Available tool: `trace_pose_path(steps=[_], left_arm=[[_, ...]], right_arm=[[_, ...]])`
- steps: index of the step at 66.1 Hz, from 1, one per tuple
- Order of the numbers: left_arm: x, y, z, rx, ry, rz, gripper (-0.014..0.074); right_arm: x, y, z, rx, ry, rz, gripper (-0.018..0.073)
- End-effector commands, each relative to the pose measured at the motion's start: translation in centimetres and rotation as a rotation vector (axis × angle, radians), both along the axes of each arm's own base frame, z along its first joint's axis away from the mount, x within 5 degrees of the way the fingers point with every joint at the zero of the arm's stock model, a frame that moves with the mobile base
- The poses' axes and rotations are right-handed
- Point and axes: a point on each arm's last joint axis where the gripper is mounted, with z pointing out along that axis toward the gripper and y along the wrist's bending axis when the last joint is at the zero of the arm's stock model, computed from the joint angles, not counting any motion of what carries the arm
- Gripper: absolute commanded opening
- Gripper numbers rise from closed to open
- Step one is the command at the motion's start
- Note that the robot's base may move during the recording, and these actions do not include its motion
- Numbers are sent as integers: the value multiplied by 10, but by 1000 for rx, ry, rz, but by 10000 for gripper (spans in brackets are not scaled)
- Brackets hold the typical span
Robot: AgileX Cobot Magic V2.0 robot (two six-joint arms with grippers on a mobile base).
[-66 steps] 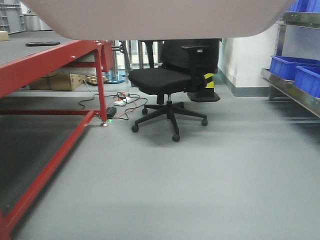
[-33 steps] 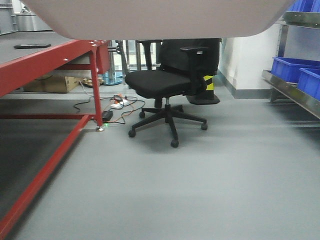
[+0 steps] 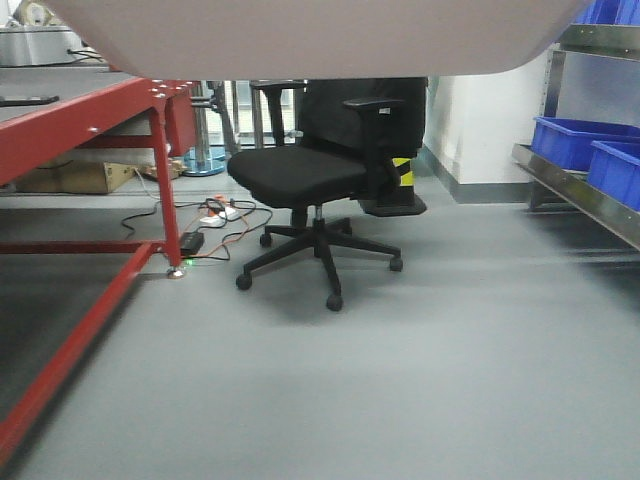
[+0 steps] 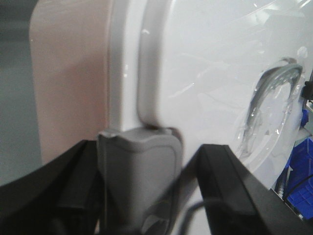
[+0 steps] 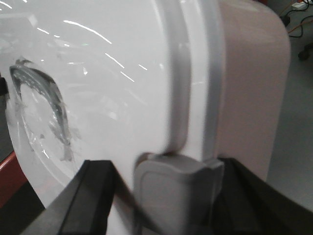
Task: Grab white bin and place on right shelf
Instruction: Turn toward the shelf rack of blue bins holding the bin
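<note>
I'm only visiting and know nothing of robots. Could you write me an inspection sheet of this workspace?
Surface: grey floor, smooth.
Job's things: white bin held aloft, lidded; right shelf at the right, holding blue bins.
Clutter: black office chair ahead; cardboard box under the red-framed table.
Grippers: left gripper and right gripper each straddle a grey latch, apparently clamped.
Cables: loose wires on the floor by the table leg.
Surroundings: white wall; yellow-black striped marker behind the chair.
</note>
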Motion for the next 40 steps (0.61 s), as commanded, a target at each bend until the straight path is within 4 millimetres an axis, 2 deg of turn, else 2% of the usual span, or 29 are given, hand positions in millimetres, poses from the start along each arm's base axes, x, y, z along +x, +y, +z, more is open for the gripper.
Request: trace_pose_path(steps=[1, 40], left_arm=[[-20, -14, 29, -209, -32, -153, 262], [-20, -14, 29, -209, -32, -153, 262]], right_arm=[[-25, 18, 26, 169, -32, 221, 449], [-25, 18, 26, 169, -32, 221, 449]])
